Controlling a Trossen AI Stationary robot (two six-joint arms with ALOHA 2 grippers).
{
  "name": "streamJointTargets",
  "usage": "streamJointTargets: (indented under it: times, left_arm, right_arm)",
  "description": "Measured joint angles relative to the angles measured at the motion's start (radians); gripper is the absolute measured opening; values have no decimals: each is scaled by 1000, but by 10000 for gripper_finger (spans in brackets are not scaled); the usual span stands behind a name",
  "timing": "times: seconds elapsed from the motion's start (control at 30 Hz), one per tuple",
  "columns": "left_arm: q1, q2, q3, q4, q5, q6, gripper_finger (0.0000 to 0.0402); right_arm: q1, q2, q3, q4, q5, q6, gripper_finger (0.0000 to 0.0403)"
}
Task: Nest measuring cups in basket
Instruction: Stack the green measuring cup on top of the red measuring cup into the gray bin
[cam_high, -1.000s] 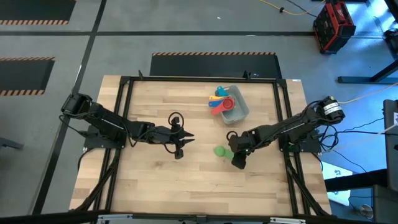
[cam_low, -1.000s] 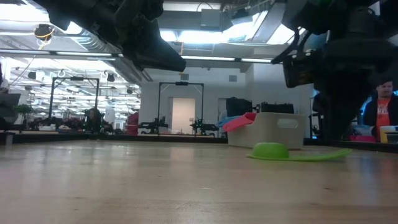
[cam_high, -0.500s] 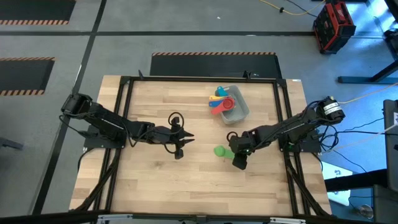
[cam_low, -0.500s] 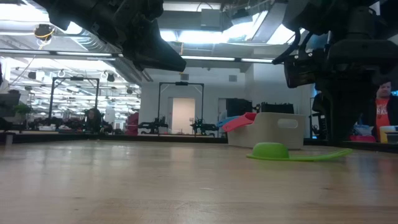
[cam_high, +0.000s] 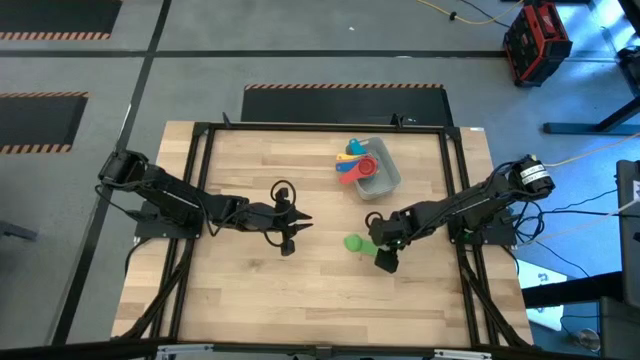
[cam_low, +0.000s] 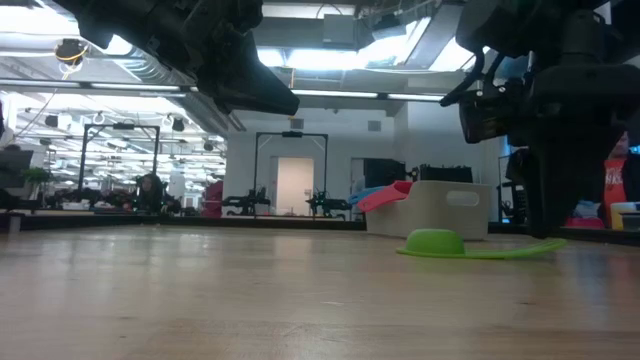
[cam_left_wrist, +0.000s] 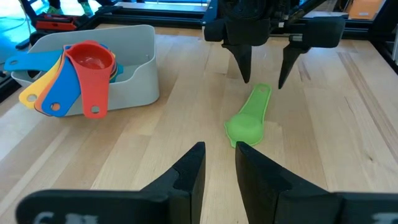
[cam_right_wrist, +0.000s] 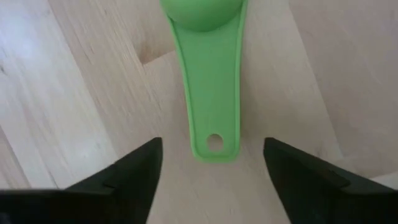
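Observation:
A green measuring cup lies bowl-down on the wooden table, its flat handle pointing toward the right arm. My right gripper points down over the handle's free end and is open. Its fingers stand on either side of that end without touching it. The opaque grey basket stands at the far right. It holds red, blue, yellow and orange cups, whose handles stick out over its left rim. My left gripper hovers mid-table, narrowly open with nothing between its fingers, pointing at the green cup.
A black metal frame runs around the table top. Bare wood stretches along the near side and between the two arms. Beyond the far edge, the low view shows a room with equipment.
My right gripper has opened over the handle end of the green cup, staying in the same place. The green cup lies where it was.

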Motion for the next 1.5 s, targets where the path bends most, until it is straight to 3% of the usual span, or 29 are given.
streamJointTargets:
  times: [0.17, 0.87, 1.0, 1.3, 1.5]
  left_arm:
    - [0, 0, 0, 0, 0, 0, 82]
    - [0, 0, 0, 0, 0, 0, 82]
    - [0, 0, 0, 0, 0, 0, 82]
    - [0, 0, 0, 0, 0, 0, 82]
    - [0, 0, 0, 0, 0, 0, 81]
  right_arm:
    - [1, 0, 0, 12, -5, 40, 307]
    - [3, 87, 1, 26, 37, -72, 300]
    - [3, 88, 0, 25, 46, -69, 269]
    - [0, 90, -3, 7, 65, -53, 145]
    - [1, 92, -4, 4, 78, -54, 109]
